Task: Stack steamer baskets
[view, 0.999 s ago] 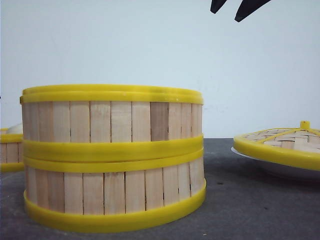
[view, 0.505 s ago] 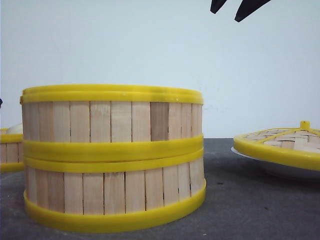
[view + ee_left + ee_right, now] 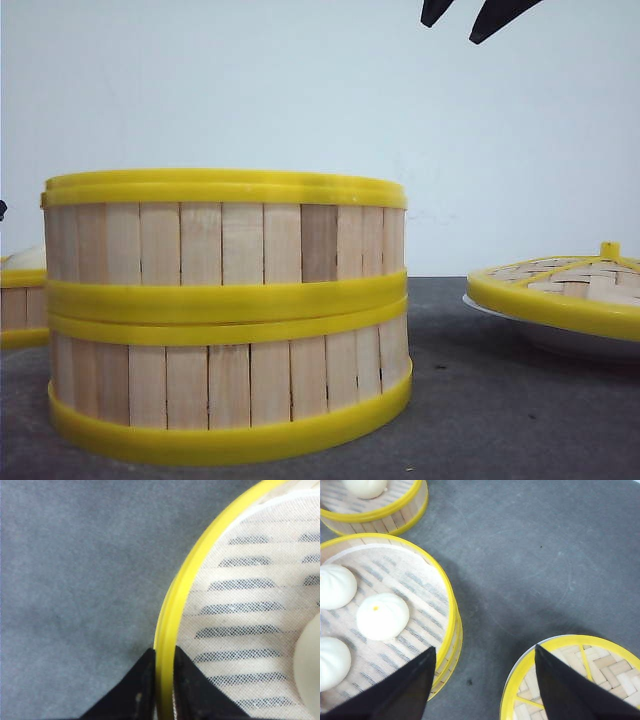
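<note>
Two steamer baskets (image 3: 225, 310) stand stacked at the middle of the table, with white buns (image 3: 382, 616) in the upper one (image 3: 451, 615). A third steamer basket (image 3: 20, 300) sits apart at the far left and holds a bun (image 3: 365, 486). My left gripper (image 3: 164, 655) is shut on that basket's yellow rim (image 3: 172, 605), one finger outside the wall and one inside over the striped cloth liner. My right gripper (image 3: 485, 655) hangs open high above the table (image 3: 470, 15), over the gap between the stack and the lid, holding nothing.
A woven domed lid (image 3: 570, 285) with a yellow rim and knob rests on a white plate (image 3: 540, 335) at the right. Dark grey table surface (image 3: 535, 555) lies between the stack and the lid. A pale wall stands behind.
The far-left basket has shifted slightly downward in the front view, and a dark sliver of my left arm now shows at the left edge. The right gripper and the stack have not moved.
</note>
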Controlling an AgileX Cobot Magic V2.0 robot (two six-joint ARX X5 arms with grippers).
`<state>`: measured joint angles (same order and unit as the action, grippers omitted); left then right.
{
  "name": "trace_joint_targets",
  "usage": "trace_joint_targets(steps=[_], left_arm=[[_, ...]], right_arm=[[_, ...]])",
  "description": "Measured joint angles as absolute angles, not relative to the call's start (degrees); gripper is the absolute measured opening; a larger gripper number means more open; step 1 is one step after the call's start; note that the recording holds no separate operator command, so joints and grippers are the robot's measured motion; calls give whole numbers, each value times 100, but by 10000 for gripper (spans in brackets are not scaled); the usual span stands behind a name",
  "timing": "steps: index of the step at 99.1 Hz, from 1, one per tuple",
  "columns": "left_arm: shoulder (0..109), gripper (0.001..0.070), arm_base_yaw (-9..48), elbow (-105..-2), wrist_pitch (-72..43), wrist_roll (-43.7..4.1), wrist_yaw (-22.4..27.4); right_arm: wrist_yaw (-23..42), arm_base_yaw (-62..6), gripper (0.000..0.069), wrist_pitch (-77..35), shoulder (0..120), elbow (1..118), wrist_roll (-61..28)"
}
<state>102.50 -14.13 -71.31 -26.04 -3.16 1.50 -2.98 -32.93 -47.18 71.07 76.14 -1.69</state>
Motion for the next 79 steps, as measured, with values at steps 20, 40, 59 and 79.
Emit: trace_joint_targets(steps=[20,40,59,79], left_arm=[[10250,28,-1415,-7771,-3293,-211,290],[10044,28,-1402,-8167,-3769,-54,596],[9065,28,-1247,-8173,-4088,56,1090],[8130,28,-1039,-8278,-4390,82,1667]], right_arm=[[-305,-3085,383,-4974,7105,7614,-169],[-303,-2598,383,-5035,7089,7614,-169],[-336,-2062,383,-5164,7063,7614,-169],[-521,-1588,383,-5024,6759,7153,-174]])
